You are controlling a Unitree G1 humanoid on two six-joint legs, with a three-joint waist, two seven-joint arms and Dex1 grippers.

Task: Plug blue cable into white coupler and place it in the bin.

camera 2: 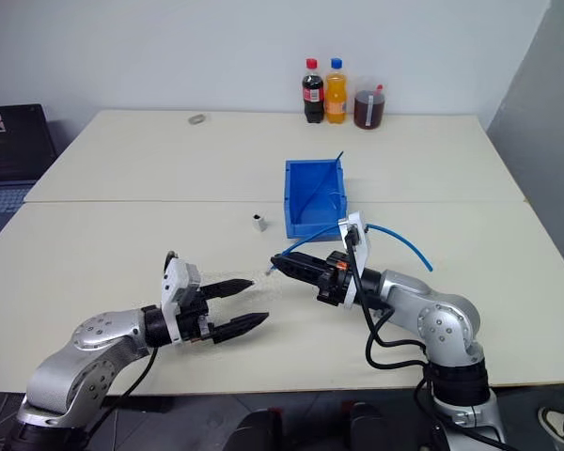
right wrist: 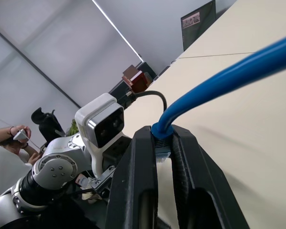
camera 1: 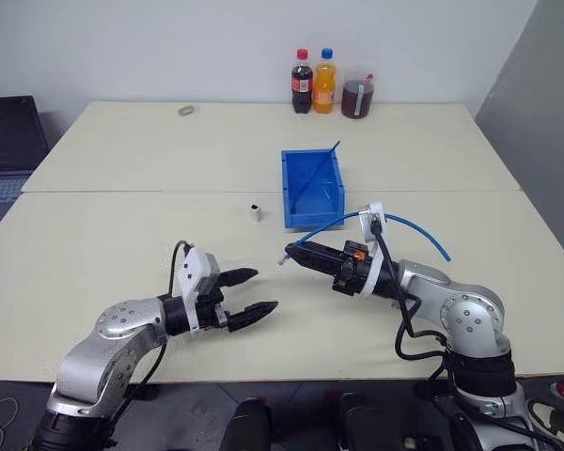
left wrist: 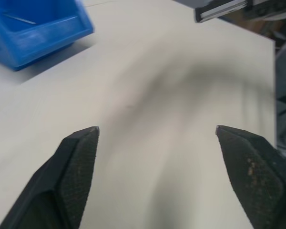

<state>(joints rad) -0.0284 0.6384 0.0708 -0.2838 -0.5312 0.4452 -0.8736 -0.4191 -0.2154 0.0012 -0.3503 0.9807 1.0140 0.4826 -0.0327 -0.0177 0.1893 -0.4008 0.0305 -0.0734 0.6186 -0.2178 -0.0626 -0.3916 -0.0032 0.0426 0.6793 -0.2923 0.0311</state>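
While the blue cable (camera 1: 414,225) is clamped near its plug end in the closed right gripper (camera 1: 291,252) above the desk's (camera 1: 122,235) near half, the white coupler (camera 1: 254,211) stands mid-desk, just beside the bin (camera 1: 312,188). The left gripper (camera 1: 254,293) is fully open, empty.

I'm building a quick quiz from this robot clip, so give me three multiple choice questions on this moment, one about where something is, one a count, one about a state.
1. Where is the white coupler?
A. in the bin
B. on the table left of the bin
C. in the left hand

2. How many bottles stand at the table's far edge?
A. two
B. three
C. five

3. What is the right hand doing?
A. holding the blue cable
B. standing open
C. gripping the coupler

Answers:
1 B, it stands alone on the tabletop beside the bin.
2 A, a dark and an orange one.
3 A, its fingers pinch the cable's end, while the left hand is open.
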